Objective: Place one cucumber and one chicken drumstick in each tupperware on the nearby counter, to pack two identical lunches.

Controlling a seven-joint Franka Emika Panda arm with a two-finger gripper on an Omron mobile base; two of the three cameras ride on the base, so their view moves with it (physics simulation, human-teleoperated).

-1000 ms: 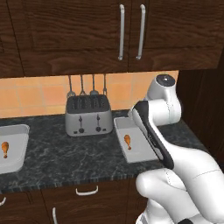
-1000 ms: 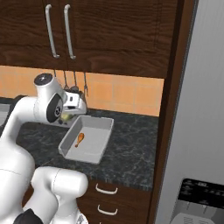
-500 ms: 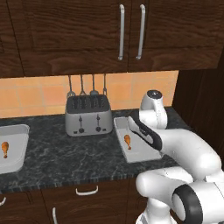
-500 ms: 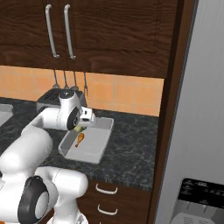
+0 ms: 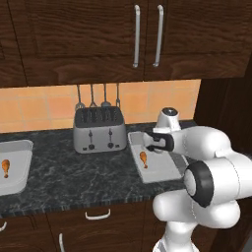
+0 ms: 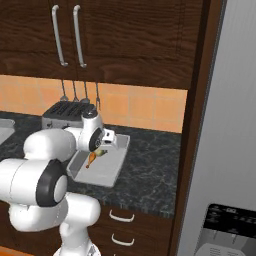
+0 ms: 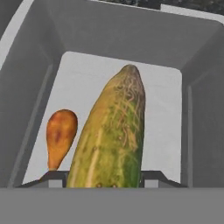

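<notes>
Black speckled counter (image 5: 74,177) runs across the middle of the left base view, steel toaster (image 5: 99,130) at centre with utensils (image 5: 97,101) hanging on the orange wall above it; right tupperware (image 5: 162,170) sits just right of the toaster, centre-right of frame, left tupperware (image 5: 17,174) at the far left edge. Progress, judged from how things lie: each container holds one chicken drumstick, the right drumstick (image 5: 143,158) near that container's left wall and the left drumstick (image 5: 6,167) in the far-left one, so both drumsticks look done. Cucumber (image 7: 111,140) is clamped between the fingers of the gripper (image 7: 105,177) in the hand view, long axis pointing into the right tupperware (image 7: 122,83), hanging over its floor beside the drumstick (image 7: 60,135); not released yet, cannot tell if it touches the floor. Left container shows no cucumber, so about half remains: drop this one, then fetch and place a second in the left tupperware. Versus the earlier frames: a second ago the arm was raised high with the hand above the container's rim; now the arm has folded forward and down, the gripper (image 5: 153,142) sits low over the right container near the drumstick, same in the right base view at centre-left (image 6: 102,147). Containers, toaster and drumsticks unchanged
</notes>
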